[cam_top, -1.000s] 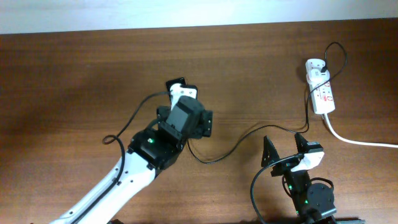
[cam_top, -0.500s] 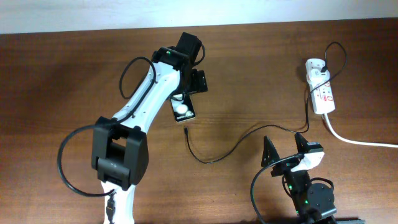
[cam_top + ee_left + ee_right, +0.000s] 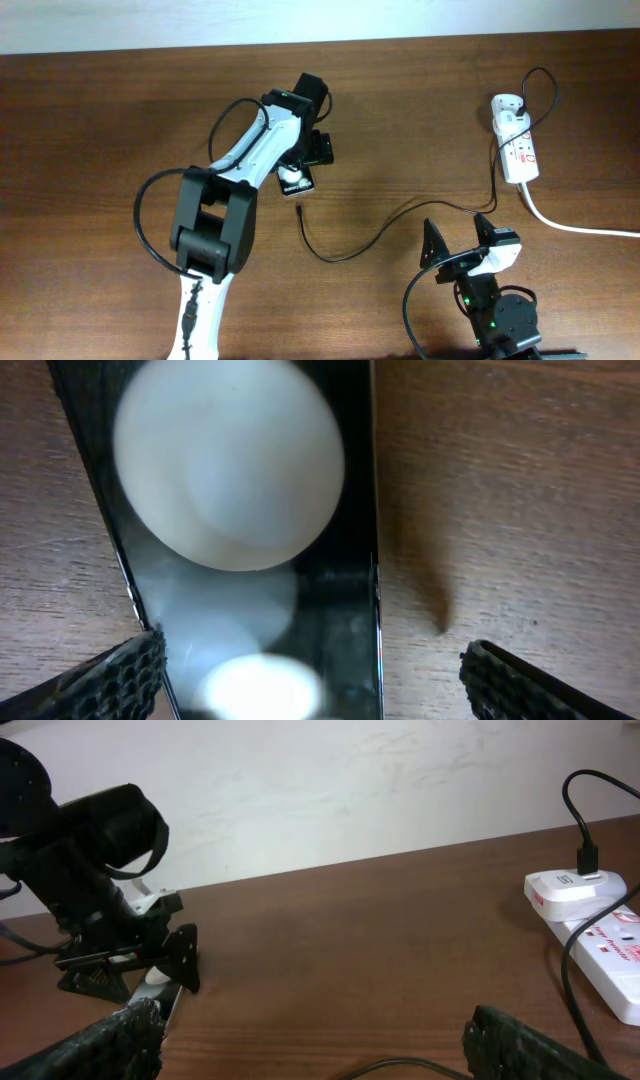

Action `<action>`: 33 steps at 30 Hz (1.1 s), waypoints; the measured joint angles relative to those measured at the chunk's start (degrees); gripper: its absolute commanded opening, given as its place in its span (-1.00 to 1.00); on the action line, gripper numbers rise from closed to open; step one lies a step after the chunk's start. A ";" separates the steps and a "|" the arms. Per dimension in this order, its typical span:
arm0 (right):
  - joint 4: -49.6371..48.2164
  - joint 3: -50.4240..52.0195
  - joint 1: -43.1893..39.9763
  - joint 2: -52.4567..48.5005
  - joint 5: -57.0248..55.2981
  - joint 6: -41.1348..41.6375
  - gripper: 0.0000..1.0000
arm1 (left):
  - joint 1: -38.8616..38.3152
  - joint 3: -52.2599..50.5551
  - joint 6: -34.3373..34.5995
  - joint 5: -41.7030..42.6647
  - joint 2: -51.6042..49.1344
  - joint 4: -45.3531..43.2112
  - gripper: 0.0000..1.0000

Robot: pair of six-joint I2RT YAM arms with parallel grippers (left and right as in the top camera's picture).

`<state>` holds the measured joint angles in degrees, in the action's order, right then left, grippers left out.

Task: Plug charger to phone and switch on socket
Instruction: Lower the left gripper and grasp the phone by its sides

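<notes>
Swung outward and lowered since the earlier frames, the left gripper (image 3: 315, 678) is now held spread astride the phone (image 3: 296, 181) at mid-table, with nothing grasped yet. The right gripper (image 3: 459, 237) is parked, released. The socket (image 3: 520, 150) is untouched; the charger (image 3: 380, 228) tip is left just beside the phone, unplugged.

A brown wooden table (image 3: 120, 110) carries a black phone (image 3: 294, 180) near its middle. A thin black charger cable (image 3: 370, 235) snakes from just below the phone to a white power strip (image 3: 520, 152) at the right, whose thick white cord (image 3: 570, 226) trails off the edge.
</notes>
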<state>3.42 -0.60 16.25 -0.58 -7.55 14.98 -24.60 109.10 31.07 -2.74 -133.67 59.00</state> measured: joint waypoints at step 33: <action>0.00 0.00 0.00 0.00 0.00 0.02 0.97 | 2.56 1.49 7.80 1.09 -2.32 1.49 0.40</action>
<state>3.42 -0.60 16.25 -0.58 -7.55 15.00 -22.04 110.59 38.87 -1.65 -135.98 60.49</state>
